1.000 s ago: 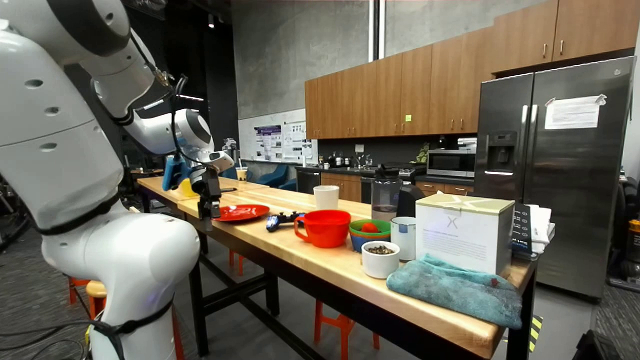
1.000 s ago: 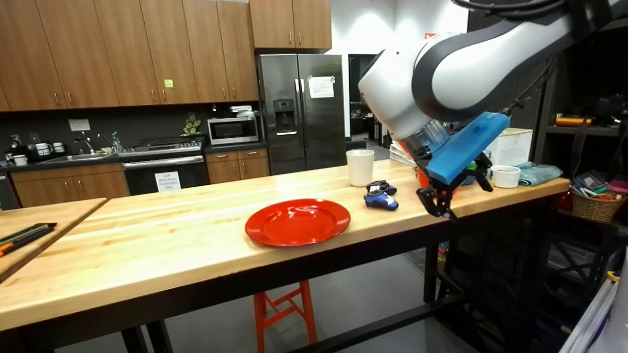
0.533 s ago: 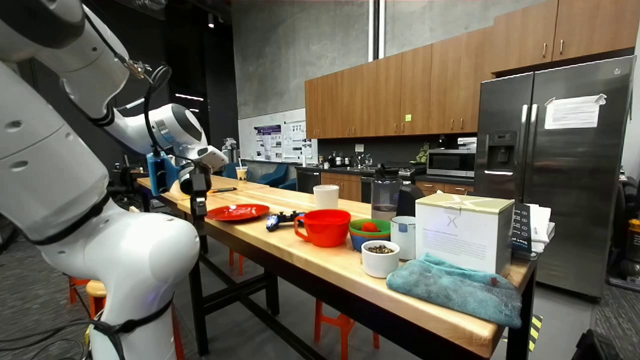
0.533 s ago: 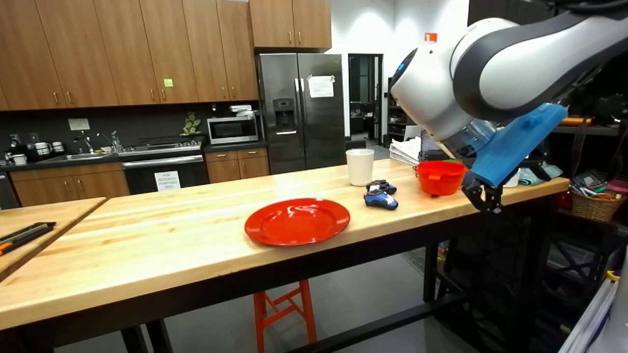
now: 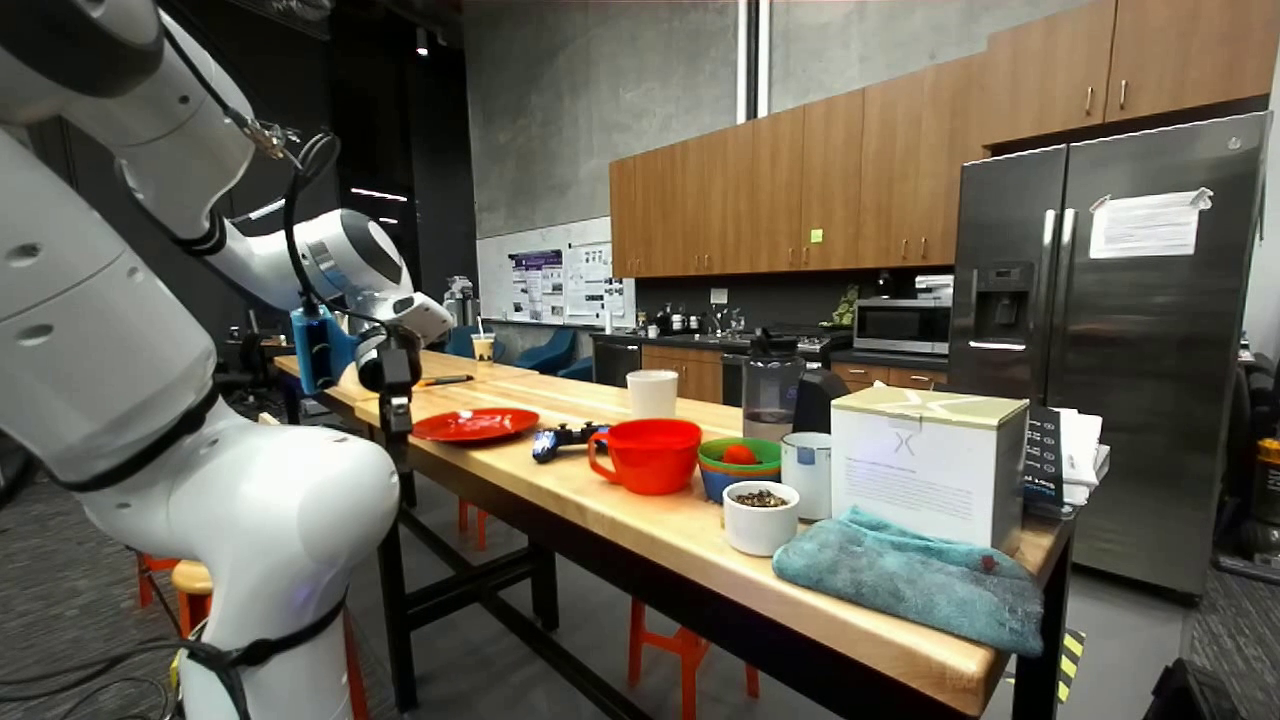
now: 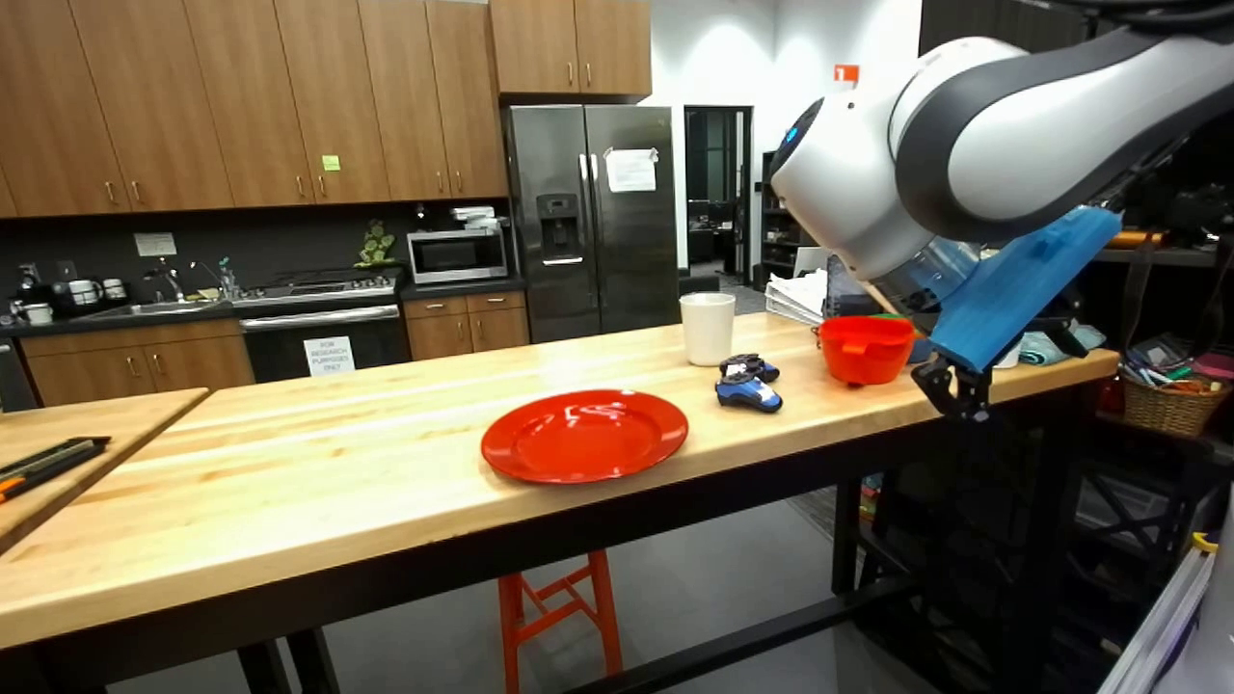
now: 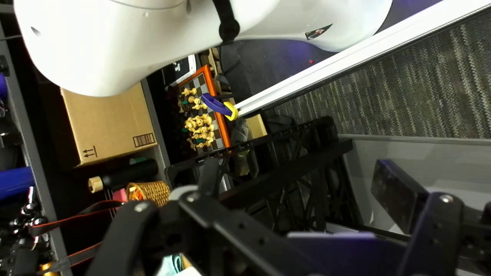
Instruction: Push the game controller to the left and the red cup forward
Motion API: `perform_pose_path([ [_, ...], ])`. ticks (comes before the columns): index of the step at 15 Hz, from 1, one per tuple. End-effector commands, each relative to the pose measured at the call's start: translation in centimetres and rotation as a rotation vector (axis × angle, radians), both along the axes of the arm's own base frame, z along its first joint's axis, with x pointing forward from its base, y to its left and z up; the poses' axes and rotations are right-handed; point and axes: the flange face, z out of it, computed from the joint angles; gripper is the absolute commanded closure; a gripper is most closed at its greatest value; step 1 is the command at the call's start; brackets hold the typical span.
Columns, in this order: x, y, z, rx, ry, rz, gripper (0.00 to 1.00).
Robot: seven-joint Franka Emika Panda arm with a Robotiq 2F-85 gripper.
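The blue game controller (image 5: 548,443) lies on the wooden table (image 5: 560,490) between the red plate and the red cup. It also shows in an exterior view (image 6: 750,393). The red cup (image 5: 652,458) stands upright with its handle out and shows in both exterior views (image 6: 861,351). My gripper (image 6: 1030,384) hangs near the table's edge on the robot's side, right of the red cup there and apart from it. It also shows side-on in an exterior view (image 5: 398,425). In the wrist view my gripper (image 7: 305,186) is open with nothing between its fingers. Controller and cup are out of the wrist view.
The red plate (image 6: 585,439) and a white cup (image 6: 708,328) stand near the controller. Beyond the red cup are stacked bowls (image 5: 740,462), a white bowl (image 5: 762,530), a bottle (image 5: 772,390), a white box (image 5: 920,470) and a towel (image 5: 910,580).
The arm and gripper have swung back away from the table and the red cup, which now shows uncovered. In the last half second they hardly moved. The controller and cup stay in place.
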Motion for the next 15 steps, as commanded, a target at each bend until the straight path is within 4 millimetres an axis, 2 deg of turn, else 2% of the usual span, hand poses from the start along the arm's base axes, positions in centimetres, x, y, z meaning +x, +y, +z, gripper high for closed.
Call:
perform_pose_path([
  [1, -0.2, 0.0, -0.2, -0.019, -0.005, -0.011, 0.0],
  [3, -1.0, -0.5, -0.7, -0.05, -0.009, -0.024, 0.0],
  [5, -2.9, -1.6, -1.6, -0.09, 0.017, -0.075, 0.0],
  [8, -4.4, -3.4, -3.9, -0.163, 0.035, -0.16, 0.0],
  [10, -4.2, -5.8, -5.6, -0.21, 0.011, -0.211, 0.0],
  [12, -3.1, -8.1, -6.4, -0.257, -0.038, -0.228, 0.0],
  [13, -1.5, -8.5, -5.7, -0.277, -0.067, -0.234, 0.0],
  [15, -0.7, -9.9, -5.3, -0.297, -0.127, -0.231, 0.0],
])
